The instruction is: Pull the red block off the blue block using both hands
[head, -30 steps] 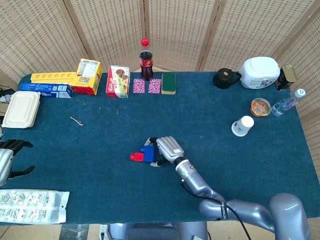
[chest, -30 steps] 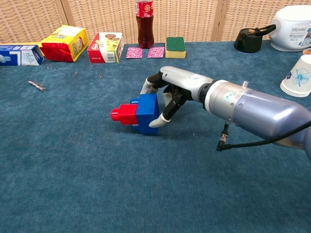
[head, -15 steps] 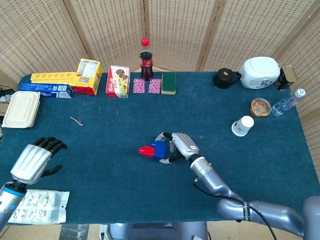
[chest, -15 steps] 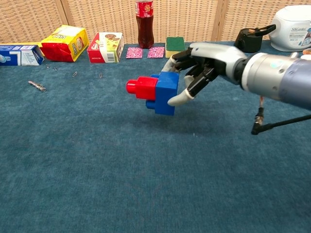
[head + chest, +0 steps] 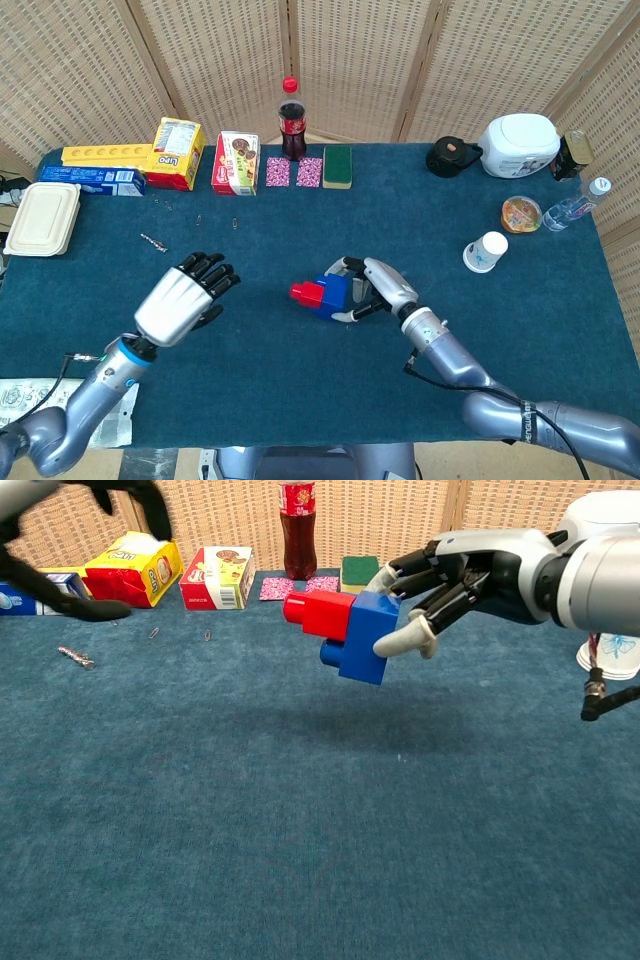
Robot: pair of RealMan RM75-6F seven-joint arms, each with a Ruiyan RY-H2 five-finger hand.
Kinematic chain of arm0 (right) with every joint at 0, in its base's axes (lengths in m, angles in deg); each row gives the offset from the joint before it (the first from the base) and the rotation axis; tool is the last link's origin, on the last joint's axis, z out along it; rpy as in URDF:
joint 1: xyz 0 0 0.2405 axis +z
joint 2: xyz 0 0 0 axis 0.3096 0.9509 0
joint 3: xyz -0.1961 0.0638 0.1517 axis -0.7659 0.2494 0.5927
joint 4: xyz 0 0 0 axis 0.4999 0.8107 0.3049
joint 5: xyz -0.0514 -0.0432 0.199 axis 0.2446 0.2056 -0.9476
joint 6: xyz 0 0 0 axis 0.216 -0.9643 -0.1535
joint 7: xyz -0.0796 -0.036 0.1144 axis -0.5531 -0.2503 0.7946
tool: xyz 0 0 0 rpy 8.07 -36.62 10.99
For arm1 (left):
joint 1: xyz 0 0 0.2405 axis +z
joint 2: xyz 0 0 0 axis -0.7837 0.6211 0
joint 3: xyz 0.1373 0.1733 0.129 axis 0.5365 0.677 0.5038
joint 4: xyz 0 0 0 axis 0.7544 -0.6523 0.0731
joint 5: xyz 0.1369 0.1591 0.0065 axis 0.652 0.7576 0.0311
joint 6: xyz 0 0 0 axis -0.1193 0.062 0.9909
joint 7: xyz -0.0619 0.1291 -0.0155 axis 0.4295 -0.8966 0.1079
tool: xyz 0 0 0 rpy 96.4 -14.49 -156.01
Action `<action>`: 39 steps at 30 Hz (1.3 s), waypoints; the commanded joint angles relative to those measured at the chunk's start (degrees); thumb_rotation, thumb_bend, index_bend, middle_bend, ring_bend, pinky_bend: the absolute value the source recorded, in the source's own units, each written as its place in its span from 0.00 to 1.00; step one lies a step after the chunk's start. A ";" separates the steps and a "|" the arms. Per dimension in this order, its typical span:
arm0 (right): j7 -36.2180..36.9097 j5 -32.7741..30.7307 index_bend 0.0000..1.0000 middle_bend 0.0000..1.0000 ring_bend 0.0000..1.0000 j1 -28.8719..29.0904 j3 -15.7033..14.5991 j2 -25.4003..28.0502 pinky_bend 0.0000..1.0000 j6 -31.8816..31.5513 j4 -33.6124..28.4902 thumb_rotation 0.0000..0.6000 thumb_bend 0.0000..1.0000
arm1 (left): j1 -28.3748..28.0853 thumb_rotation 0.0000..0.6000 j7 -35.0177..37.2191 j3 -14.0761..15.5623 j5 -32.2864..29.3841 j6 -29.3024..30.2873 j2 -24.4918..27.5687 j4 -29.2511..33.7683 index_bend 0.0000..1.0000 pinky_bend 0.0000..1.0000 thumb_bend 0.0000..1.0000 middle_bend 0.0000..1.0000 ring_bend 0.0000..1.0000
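Nearest the robot, at the table's front left corner, a white printed packet (image 5: 25, 400) lies partly under the left arm. Just beyond it the left hand (image 5: 185, 300) hovers above the blue tablecloth (image 5: 300, 390) with its fingers spread and nothing in them. In the chest view only its dark fingertips (image 5: 90, 608) show, at the top left.

The right hand (image 5: 380, 290) is at mid-table, lifted clear of the cloth, its fingers wrapped around the blue block (image 5: 366, 635). The red block (image 5: 318, 614) is still plugged into the blue one and sticks out toward the left hand, well apart from it.

Farther back, a small screw-like piece (image 5: 153, 242) and paper clips (image 5: 233, 222) lie on the cloth. To the right stand a white paper cup (image 5: 486, 251) with a blue print, a round snack tub (image 5: 521, 213) and a water bottle (image 5: 575, 208).

A white lunch box (image 5: 43, 218) sits at the left edge. Along the far edge run a blue carton (image 5: 90, 180), a yellow tray (image 5: 105, 155), a yellow box (image 5: 177, 153) that seems to read "Lipo", a red-and-white biscuit box (image 5: 236, 163), two pink patterned squares (image 5: 293, 171), a green sponge (image 5: 337, 166) and a cola bottle (image 5: 291, 118) with a red cap. Its label is too small to read. At far right are a black lid-like item (image 5: 452, 156) and a white plastic tub (image 5: 518, 145).
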 commanded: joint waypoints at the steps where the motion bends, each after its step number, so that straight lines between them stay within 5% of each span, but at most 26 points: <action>1: 1.40 -0.09 0.56 0.54 0.64 -0.05 0.29 1.04 0.55 0.94 -0.67 1.00 0.22 | -2.90 1.00 0.05 -1.23 -1.00 -2.41 -3.31 -2.45 0.39 0.38 0.23 0.41 0.29; 15: 5.59 -1.31 0.56 0.54 0.64 1.07 0.31 3.00 0.55 3.51 -1.55 1.00 0.22 | -10.43 1.00 1.32 -2.19 0.15 -3.31 -13.55 -11.29 0.40 0.38 0.23 0.41 0.28; 39: 10.59 -4.08 0.56 0.54 0.64 3.52 0.29 3.94 0.55 6.79 -1.11 1.00 0.22 | -14.81 1.00 4.98 -1.62 0.64 2.14 -21.21 -20.48 0.55 0.38 0.23 0.41 0.28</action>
